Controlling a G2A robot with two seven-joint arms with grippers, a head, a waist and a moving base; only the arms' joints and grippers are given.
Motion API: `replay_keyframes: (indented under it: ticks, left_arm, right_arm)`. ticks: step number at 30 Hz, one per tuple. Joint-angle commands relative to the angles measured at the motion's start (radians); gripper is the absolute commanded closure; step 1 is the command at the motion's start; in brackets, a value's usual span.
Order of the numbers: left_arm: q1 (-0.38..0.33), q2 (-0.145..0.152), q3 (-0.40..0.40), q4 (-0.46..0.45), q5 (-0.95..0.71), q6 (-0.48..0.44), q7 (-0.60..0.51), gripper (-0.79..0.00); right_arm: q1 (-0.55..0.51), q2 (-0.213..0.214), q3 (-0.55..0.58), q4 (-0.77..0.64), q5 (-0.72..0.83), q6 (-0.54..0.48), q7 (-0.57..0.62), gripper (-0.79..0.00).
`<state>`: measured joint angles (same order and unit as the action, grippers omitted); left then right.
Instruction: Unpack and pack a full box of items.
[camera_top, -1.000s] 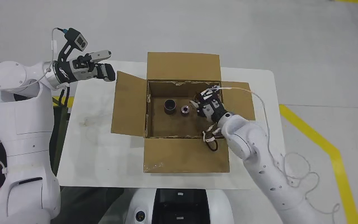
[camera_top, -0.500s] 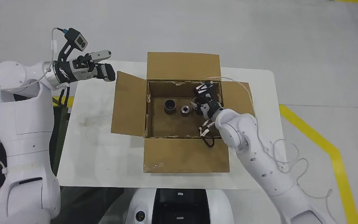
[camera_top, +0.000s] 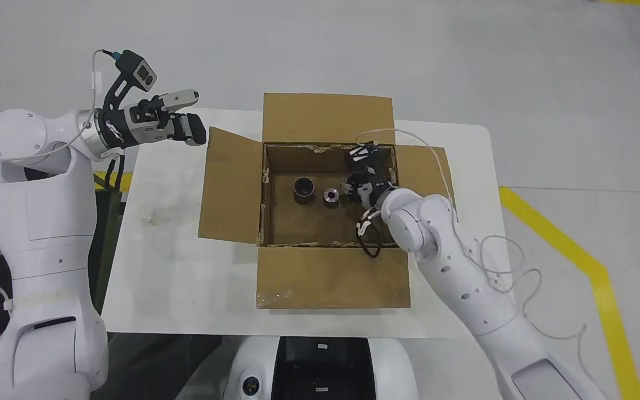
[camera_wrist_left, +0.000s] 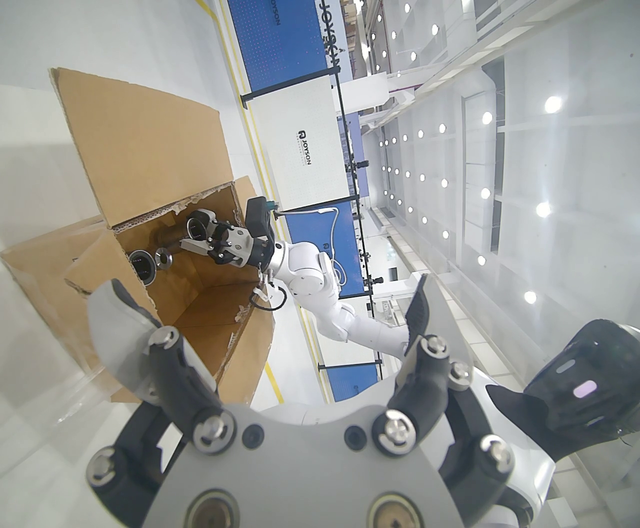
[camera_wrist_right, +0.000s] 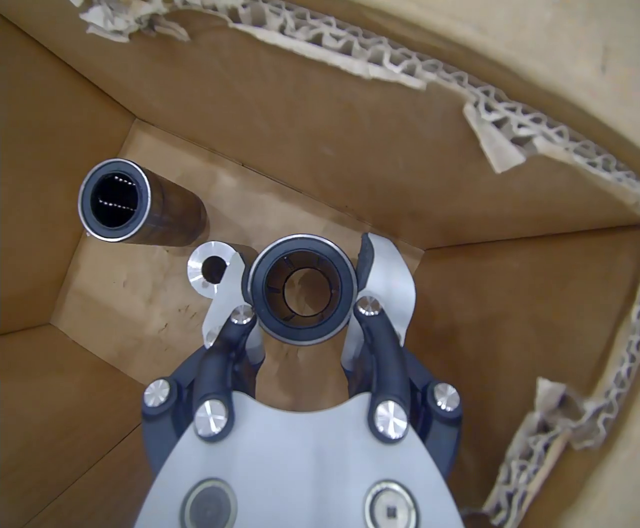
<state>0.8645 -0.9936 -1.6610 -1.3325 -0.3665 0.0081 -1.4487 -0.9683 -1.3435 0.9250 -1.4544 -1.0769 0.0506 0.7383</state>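
Observation:
An open cardboard box (camera_top: 232, 190) stands on the white table (camera_top: 160, 250). Inside it my right gripper (camera_wrist_right: 302, 260) is shut on a short metal cylinder (camera_wrist_right: 303, 292) with a black-rimmed bore, held upright. Beside it on the box floor stand a small silver sleeve (camera_wrist_right: 210, 267) and a taller dark cylinder (camera_wrist_right: 140, 210). From above, the dark cylinder (camera_top: 303, 188) and silver sleeve (camera_top: 331, 195) sit left of the right gripper (camera_top: 358, 185). My left gripper (camera_top: 193, 113) hangs open and holds nothing, over the table's far left corner beyond the box flap.
All the box's flaps are folded out, and its inner rim (camera_wrist_right: 500, 125) is torn and ragged. The right arm's cable (camera_top: 420, 150) loops over the right flap. Bare table (camera_top: 150, 290) lies left of the box. A yellow floor line (camera_top: 560, 240) runs at the right.
The right arm has shifted a little toward the box's far left, the gripper staying inside the box. The left arm has kept still.

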Motion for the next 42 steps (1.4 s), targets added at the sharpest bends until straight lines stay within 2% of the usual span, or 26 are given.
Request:
replay_keyframes:
  ticks: [1, 8, 11, 18, 20, 24, 27, 34, 42]
  left_arm:
    - [0.000, 0.000, 0.000, 0.000, 0.000, 0.000, 0.000, -0.785]
    - [0.000, 0.000, 0.000, 0.000, 0.000, 0.000, 0.000, -0.785]
    - [0.000, 0.000, 0.000, 0.000, 0.000, 0.000, 0.000, -0.785]
    - [0.000, 0.000, 0.000, 0.000, 0.000, 0.000, 0.000, -0.785]
    - [0.000, 0.000, 0.000, 0.000, 0.000, 0.000, 0.000, -0.785]
    - [0.000, 0.000, 0.000, 0.000, 0.000, 0.000, 0.000, -0.785]
    - [0.000, 0.000, 0.000, 0.000, 0.000, 0.000, 0.000, -0.785]
    - [0.000, 0.000, 0.000, 0.000, 0.000, 0.000, 0.000, -0.785]
    - [0.000, 0.000, 0.000, 0.000, 0.000, 0.000, 0.000, -0.785]
  right_arm:
    - [0.002, -0.002, -0.001, 0.007, 0.001, -0.003, 0.000, -0.292]
    - [-0.002, -0.005, 0.002, 0.007, -0.009, -0.004, 0.002, -0.437]
    - [-0.007, -0.005, 0.008, -0.003, -0.018, -0.005, 0.004, -0.573]
    - [-0.048, 0.002, 0.034, -0.072, -0.043, -0.033, -0.043, -0.662]
    - [-0.077, 0.008, 0.041, -0.121, -0.083, -0.046, -0.073, -0.717]
    - [-0.138, 0.019, 0.067, -0.223, -0.101, -0.087, -0.101, -0.730]
    - [-0.179, 0.029, 0.080, -0.291, -0.094, -0.184, -0.127, -0.690]
    - [-0.309, 0.057, 0.151, -0.467, -0.103, -0.311, -0.181, -0.680]
    - [-0.388, 0.079, 0.241, -0.528, -0.021, -0.454, -0.220, -0.656]
